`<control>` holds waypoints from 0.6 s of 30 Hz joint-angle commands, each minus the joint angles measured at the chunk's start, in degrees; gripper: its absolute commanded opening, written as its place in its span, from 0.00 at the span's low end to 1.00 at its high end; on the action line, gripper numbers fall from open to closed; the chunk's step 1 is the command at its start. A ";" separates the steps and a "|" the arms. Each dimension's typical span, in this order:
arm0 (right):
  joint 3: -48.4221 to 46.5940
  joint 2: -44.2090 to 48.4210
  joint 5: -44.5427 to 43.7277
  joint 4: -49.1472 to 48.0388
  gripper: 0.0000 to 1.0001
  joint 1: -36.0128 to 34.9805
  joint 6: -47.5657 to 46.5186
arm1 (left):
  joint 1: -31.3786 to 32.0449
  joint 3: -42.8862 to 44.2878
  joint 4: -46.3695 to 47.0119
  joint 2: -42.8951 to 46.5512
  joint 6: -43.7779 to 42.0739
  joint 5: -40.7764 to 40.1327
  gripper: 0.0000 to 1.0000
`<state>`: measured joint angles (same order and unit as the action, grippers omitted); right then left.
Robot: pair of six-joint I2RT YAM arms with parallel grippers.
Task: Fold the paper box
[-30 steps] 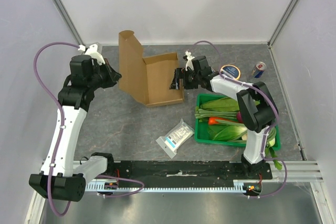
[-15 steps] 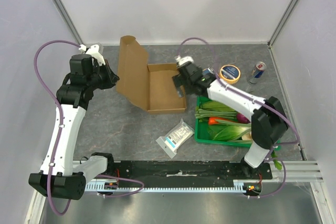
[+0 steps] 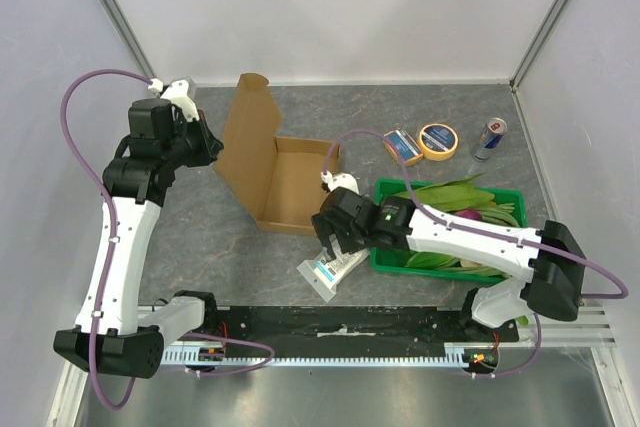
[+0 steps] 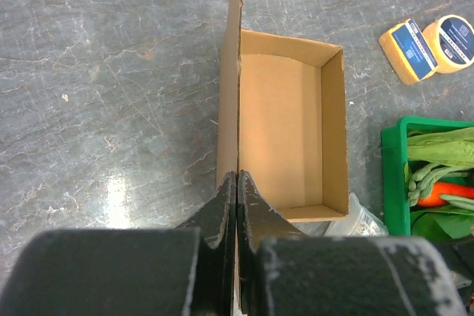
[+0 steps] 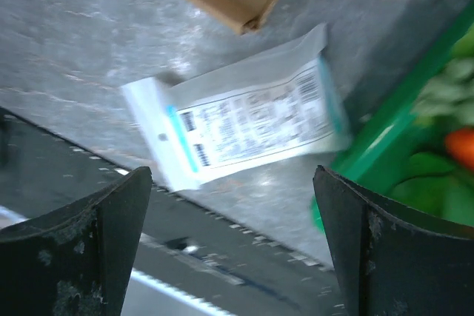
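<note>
The paper box [image 3: 285, 182] is a brown cardboard tray with its lid [image 3: 238, 137] standing upright on the left side. My left gripper [image 3: 208, 147] is shut on the lid's edge; in the left wrist view the fingers [image 4: 235, 183] pinch the lid [image 4: 232, 72] edge-on, with the open tray [image 4: 285, 138] to its right. My right gripper [image 3: 328, 247] is open and empty. It hovers near the box's front right corner above a white-and-blue packet [image 3: 330, 269]. The packet [image 5: 244, 120] and a box corner [image 5: 241, 5] show in the right wrist view.
A green crate [image 3: 385, 257] of vegetables stands right of the box. A yellow-and-blue block [image 3: 402, 145], a round tin [image 3: 438, 139] and a can [image 3: 490, 137] lie at the back right. The black rail [image 3: 340, 332] runs along the near edge.
My right arm swung from the box's right wall toward the near edge, now over the packet. The box shifted slightly leftward and nearer, its lid still held upright by my left gripper.
</note>
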<state>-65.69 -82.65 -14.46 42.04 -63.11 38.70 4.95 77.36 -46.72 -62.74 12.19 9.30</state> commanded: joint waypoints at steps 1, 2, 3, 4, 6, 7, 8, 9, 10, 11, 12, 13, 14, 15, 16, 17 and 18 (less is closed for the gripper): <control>0.21 -0.31 -1.79 0.76 0.98 -3.77 31.02 | -0.12 2.88 1.37 0.25 -2.52 1.86 0.02; 0.56 -1.27 -2.15 0.85 0.98 -3.69 33.18 | -0.03 2.71 1.54 0.25 -2.52 2.12 0.02; -0.57 -2.50 -2.59 1.81 0.98 -3.68 35.28 | -0.03 2.10 2.24 0.51 -2.60 2.30 0.02; -1.62 -5.30 -2.77 5.03 0.98 -3.68 37.05 | -0.12 1.74 2.59 0.60 -2.61 2.30 0.02; -3.12 -8.13 -0.68 7.60 0.98 -3.77 42.67 | -0.03 1.21 2.86 1.04 -2.61 1.86 0.02; -3.39 -10.14 -0.05 9.97 0.98 -3.86 44.08 | -0.03 1.12 3.38 1.65 -2.52 1.60 0.02; -3.30 -10.68 0.57 10.34 0.98 -3.86 46.01 | -0.03 1.04 3.74 2.00 -2.52 1.60 0.02; -2.08 -11.04 0.92 10.34 0.98 -4.03 46.99 | -0.12 0.69 4.00 2.44 -2.52 1.69 0.02; -1.03 -10.60 0.84 10.17 0.98 -4.12 48.39 | -0.03 0.42 4.61 3.14 -2.52 1.34 0.02; 0.11 -10.16 0.84 9.64 0.98 -4.12 49.79 | -0.03 0.33 4.62 3.41 -2.43 1.16 0.02; 2.56 -9.64 0.66 7.90 0.98 -4.04 52.33 | -0.03 0.16 4.71 3.68 -2.43 0.98 0.02; 3.28 -8.50 -0.56 7.27 0.98 -4.12 53.31 | -0.03 -0.10 4.97 3.94 -2.26 1.68 0.02; 3.90 -8.14 -1.27 6.74 0.98 -4.12 54.37 | -0.03 -0.72 5.49 4.46 -2.25 2.03 0.02; 4.43 -7.70 -2.06 5.43 0.98 -4.12 55.60 | -0.03 -1.07 5.76 4.73 -2.17 2.30 0.02; 4.34 -7.26 -3.72 4.64 0.98 -4.12 55.78 | -0.12 -1.33 6.02 5.08 -2.17 2.74 0.02; 4.17 -7.43 -4.00 4.28 0.98 -4.12 56.22 | -0.03 -1.77 6.37 5.43 -2.08 3.00 0.02; 3.99 -7.78 -4.00 3.75 0.98 -4.12 57.88 | -0.03 -2.04 6.46 5.70 -1.99 3.53 0.02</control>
<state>-61.36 -92.71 -14.13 48.45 -67.02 88.07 4.95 76.36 -44.82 -59.00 11.88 10.09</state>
